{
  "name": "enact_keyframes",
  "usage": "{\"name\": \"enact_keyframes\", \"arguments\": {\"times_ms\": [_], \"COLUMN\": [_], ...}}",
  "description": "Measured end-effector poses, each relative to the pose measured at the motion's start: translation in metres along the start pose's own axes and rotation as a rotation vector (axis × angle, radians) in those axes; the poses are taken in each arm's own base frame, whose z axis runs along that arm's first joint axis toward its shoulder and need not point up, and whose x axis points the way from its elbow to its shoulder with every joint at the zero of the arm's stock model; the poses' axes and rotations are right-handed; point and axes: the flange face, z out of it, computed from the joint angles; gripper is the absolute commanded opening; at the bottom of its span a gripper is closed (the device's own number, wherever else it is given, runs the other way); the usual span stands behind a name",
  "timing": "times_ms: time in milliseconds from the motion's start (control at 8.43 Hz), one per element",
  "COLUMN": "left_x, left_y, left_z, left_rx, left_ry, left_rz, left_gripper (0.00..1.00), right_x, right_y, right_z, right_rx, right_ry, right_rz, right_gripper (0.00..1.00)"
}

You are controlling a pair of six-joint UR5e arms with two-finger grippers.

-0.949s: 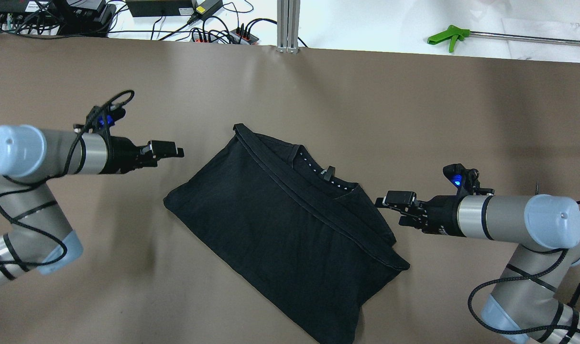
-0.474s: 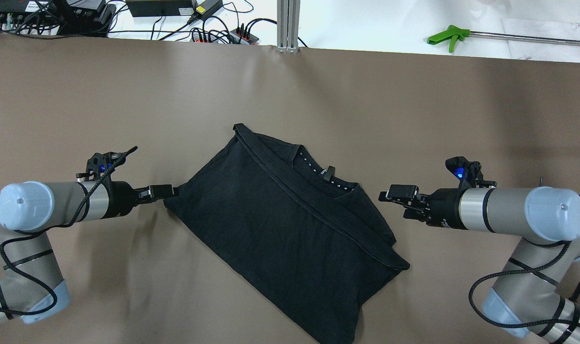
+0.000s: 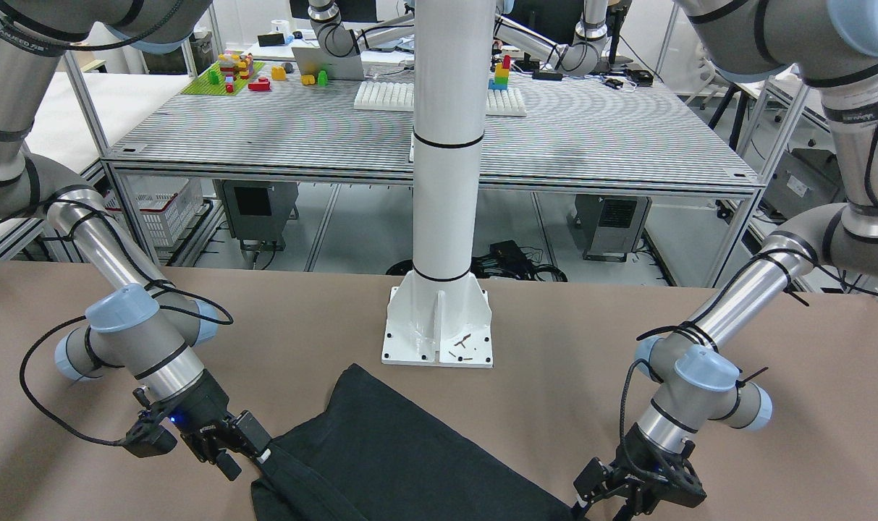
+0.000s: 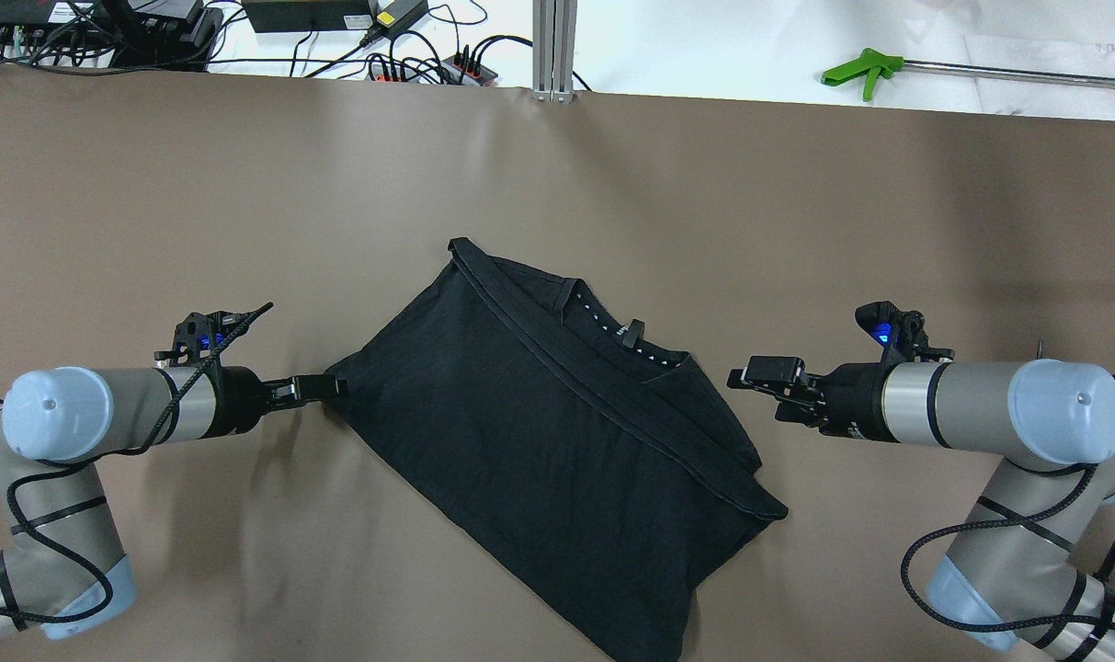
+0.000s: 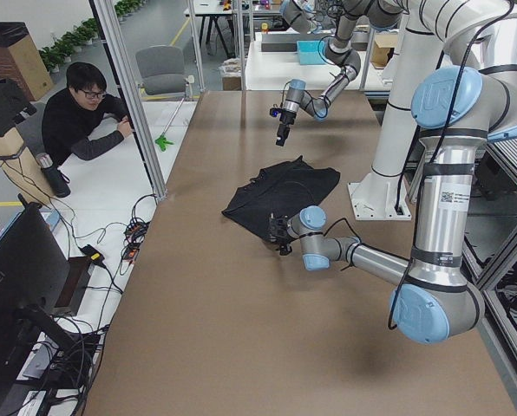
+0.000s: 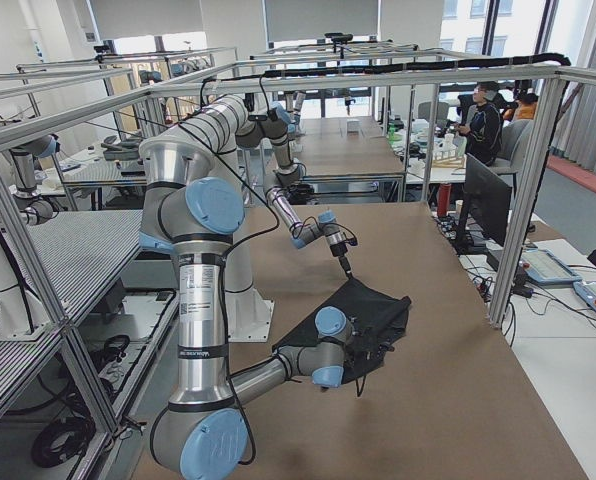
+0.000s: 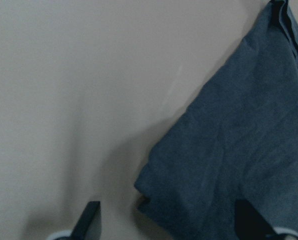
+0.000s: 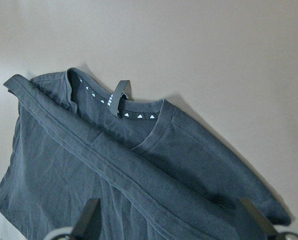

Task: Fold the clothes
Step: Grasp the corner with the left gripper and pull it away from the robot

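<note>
Though flat, garment point(image 4: 539, 432) btm off-frame.

Left gripper point(image 4: 327, 387) low near the tabletop, jaws apart, right gripper point(image 4: 755, 388) jaws apart, both pointing inward

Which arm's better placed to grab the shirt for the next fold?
Left. The left hand, open, is down at the shirt's corner, which lies between its fingers in the wrist view. The right hand, also open, hangs raised and apart from it.
</note>
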Motion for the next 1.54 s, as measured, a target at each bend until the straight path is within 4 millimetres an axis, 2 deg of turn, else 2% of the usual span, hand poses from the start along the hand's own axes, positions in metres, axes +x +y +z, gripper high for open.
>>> {"name": "enact_keyframes", "arguments": {"times_ms": [119, 356, 712, 1068, 1186, 1305, 1542], "left_x": [0.006, 0.011, 0.015, 0.011, 0.012, 0.023, 0.075], "left_y": [0.001, -0.001, -0.012, -0.068, -0.083, -0.100, -0.141], "left_z": [0.009, 0.030, 0.029, -0.007, -0.013, -0.012, 0.002], "left_rx": [-0.003, -0.004, -0.024, -0.061, -0.058, -0.046, -0.001], "left_ry": [0.002, -0.008, 0.000, 0.003, -0.014, -0.040, -0.112], "left_rz": [0.002, 0.001, 0.001, -0.022, -0.012, 0.006, 0.039], "left_gripper": [0.65, 0.01, 0.00, 0.00, 0.00, 0.00, 0.00], "right_x": [0.000, 0.000, -0.001, -0.002, -0.003, -0.004, -0.005], "right_y": [0.000, 0.000, 0.001, 0.003, 0.003, 0.003, 0.004], "right_z": [0.000, 0.000, 0.001, 0.003, 0.003, 0.004, 0.003], "right_rx": [0.000, 0.000, 0.001, -0.002, -0.003, -0.003, -0.006], "right_ry": [0.000, 0.000, -0.001, -0.003, -0.004, -0.007, -0.011], "right_rz": [0.000, 0.000, -0.001, -0.002, -0.002, -0.003, -0.005], "right_gripper": [0.94, 0.94, 0.94, 0.94, 0.94, 0.94, 0.94]}}
